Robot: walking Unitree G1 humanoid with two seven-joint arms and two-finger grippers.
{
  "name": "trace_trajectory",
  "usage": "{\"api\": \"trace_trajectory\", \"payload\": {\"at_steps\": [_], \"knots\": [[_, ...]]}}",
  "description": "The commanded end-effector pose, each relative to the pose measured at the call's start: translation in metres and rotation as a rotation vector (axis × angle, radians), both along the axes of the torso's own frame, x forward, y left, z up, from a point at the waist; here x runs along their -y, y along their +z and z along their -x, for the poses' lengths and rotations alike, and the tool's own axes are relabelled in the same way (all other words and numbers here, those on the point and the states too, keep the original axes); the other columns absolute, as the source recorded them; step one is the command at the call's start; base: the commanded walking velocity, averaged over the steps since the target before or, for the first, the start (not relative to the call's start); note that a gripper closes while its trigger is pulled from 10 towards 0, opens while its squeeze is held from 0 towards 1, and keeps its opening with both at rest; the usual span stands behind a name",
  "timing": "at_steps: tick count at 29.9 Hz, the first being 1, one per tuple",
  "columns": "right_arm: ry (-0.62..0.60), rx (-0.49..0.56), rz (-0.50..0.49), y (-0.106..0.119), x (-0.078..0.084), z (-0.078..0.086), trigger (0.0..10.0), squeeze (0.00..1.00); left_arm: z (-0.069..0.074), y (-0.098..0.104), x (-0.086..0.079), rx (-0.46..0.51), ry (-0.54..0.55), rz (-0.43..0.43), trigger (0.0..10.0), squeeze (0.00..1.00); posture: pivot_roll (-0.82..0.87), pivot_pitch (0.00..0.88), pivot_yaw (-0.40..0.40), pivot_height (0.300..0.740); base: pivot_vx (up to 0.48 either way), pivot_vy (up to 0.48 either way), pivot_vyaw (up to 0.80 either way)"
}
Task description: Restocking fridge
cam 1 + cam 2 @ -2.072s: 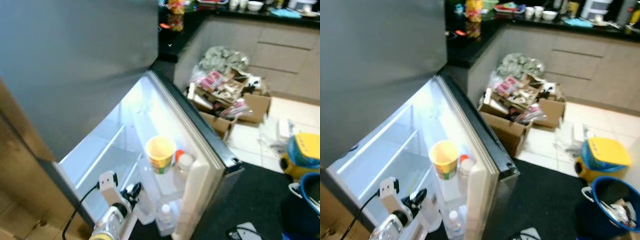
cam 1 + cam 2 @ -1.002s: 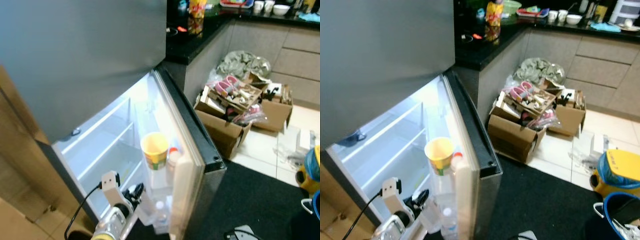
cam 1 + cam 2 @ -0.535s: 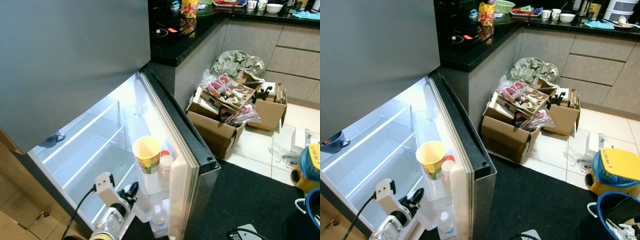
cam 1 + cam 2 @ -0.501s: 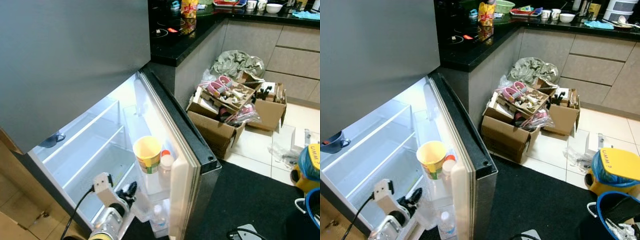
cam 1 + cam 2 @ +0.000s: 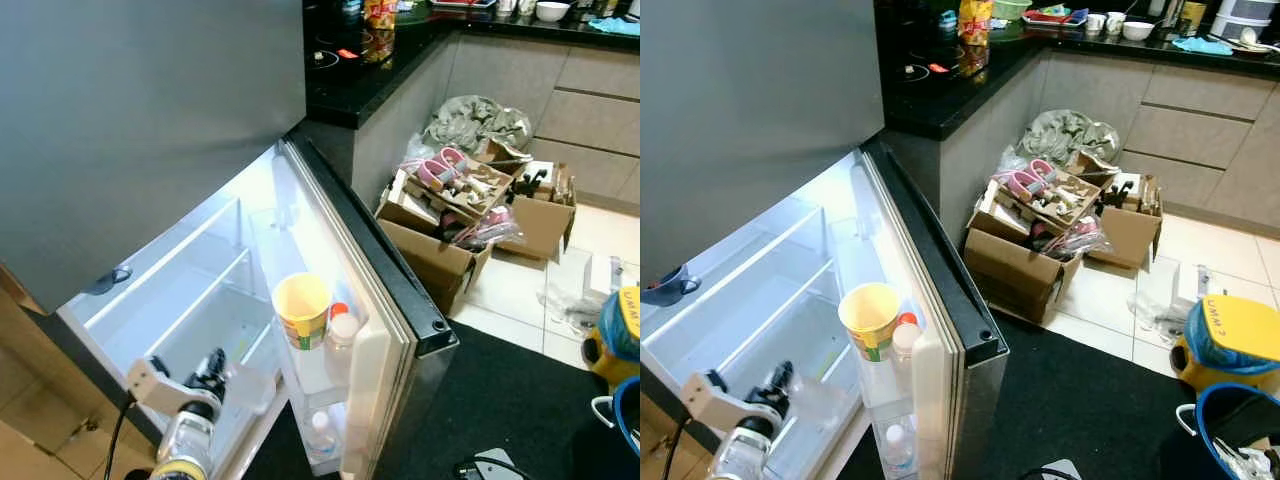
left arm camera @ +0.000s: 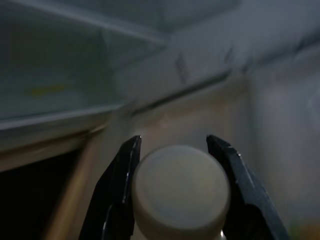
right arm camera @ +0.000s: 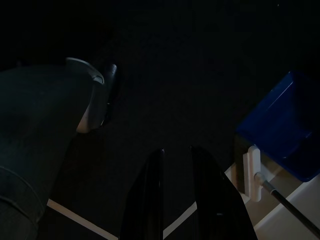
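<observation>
Restocking, placement step. The left gripper (image 6: 175,155) holds a clear bottle (image 5: 243,388) by its neck, both fingers (image 6: 120,170) clamped either side of the white cap (image 6: 181,192). The silver left arm is stretched forward and low, carrying the bottle over the fridge's (image 5: 150,140) bottom front edge, toward the lower shelf (image 5: 205,330). On the open door (image 5: 385,300), the rack holds a yellow cup (image 5: 301,311) and other bottles (image 5: 340,340). The next move probably calls for setting the bottle upright on the shelf or rack before release. The right gripper (image 7: 176,192) hangs idle over the dark floor (image 7: 165,100), fingers close together with a narrow gap, holding nothing.
</observation>
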State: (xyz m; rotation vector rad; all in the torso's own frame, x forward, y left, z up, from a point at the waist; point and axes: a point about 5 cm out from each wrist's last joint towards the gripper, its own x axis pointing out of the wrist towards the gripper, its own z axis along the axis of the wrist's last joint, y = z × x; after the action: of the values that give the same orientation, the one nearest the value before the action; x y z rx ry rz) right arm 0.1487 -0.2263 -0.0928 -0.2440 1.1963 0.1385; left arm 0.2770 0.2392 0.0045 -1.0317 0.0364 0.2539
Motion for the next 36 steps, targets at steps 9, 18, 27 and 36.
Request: {"api": "trace_trajectory", "payload": {"at_steps": [9,18,27,36], "knots": [[-0.007,-0.007,-0.008,-0.001,-0.001,0.002,10.0,0.00,-0.037,0.041,0.042,0.343,-0.266,0.166,10.0,0.00,-0.03,0.000,-0.001,0.740,0.000,0.000,0.00],[-0.011,-0.005,-0.012,-0.001,-0.002,0.002,10.0,0.00,-0.041,0.041,0.088,0.373,-0.417,0.228,10.0,0.00,-0.03,0.000,0.001,0.740,0.000,0.000,0.00],[-0.015,-0.005,-0.013,-0.001,-0.002,0.002,10.0,0.00,-0.047,0.051,0.130,0.400,-0.541,0.256,10.0,0.00,-0.04,0.000,0.005,0.740,0.000,0.000,0.00],[-0.020,-0.004,-0.017,-0.001,-0.003,0.002,10.0,0.00,-0.042,0.041,0.118,0.335,-0.533,0.179,10.0,0.00,-0.04,0.000,0.013,0.740,0.000,0.000,0.00]]}}
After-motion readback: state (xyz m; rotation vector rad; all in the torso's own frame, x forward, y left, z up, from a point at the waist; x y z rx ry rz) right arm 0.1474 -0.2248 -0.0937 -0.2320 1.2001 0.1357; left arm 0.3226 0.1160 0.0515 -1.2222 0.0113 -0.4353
